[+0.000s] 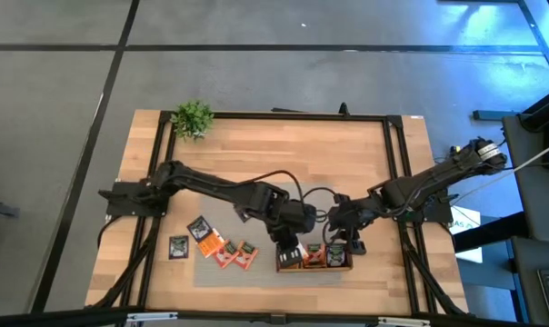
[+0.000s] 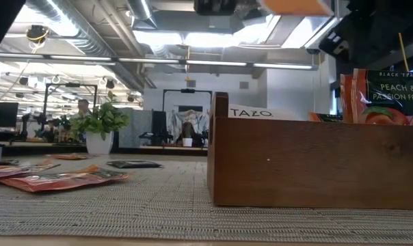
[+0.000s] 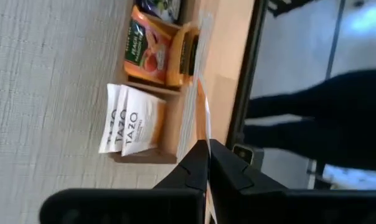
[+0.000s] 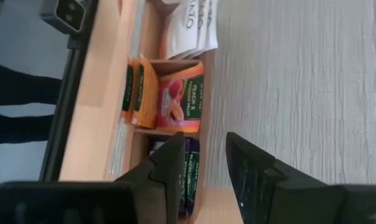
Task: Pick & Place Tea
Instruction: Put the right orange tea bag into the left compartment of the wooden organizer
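Left tool (image 3: pixel 208 163) clenched on thin orange sachet (image 3: pixel 203 115), edge-on above wooden tray (image 1: pixel 314 264) near bench front edge. Light, floppy, slippery; best pinched at margin. Right tool (image 4: pixel 203 163) parted, empty, over tray.

wooden tray (image 2: pixel 309 164), sachets (image 2: pixel 56 179) lying, perhaps orange

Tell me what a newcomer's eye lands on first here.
Both dark arms meet over the long wooden tray at the table's near edge. The left gripper is pinched shut on a thin orange tea sachet above it; the right gripper hangs open alongside. More orange and dark sachets lie loose on the grey mat.
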`<control>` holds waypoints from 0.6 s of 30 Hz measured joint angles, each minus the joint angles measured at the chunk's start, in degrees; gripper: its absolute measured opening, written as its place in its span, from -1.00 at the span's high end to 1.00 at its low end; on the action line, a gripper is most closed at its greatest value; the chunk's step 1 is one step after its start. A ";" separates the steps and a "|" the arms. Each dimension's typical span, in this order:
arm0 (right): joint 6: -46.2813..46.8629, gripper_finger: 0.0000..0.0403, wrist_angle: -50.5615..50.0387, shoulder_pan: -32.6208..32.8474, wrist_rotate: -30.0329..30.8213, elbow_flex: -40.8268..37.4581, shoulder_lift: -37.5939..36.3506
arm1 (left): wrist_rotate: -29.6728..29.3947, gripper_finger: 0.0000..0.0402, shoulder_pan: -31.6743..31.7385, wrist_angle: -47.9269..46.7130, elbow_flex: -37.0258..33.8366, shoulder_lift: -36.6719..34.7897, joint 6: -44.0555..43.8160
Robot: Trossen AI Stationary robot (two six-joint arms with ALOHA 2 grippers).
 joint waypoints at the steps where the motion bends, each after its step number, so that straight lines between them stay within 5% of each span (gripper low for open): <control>1: 0.82 0.40 -0.28 0.43 0.61 0.00 0.00 | 0.09 0.99 0.23 -0.59 0.84 0.80 1.05; 18: 5.72 0.40 -1.16 3.62 4.26 0.00 0.00 | 0.55 0.99 1.67 -1.92 0.60 6.57 14.56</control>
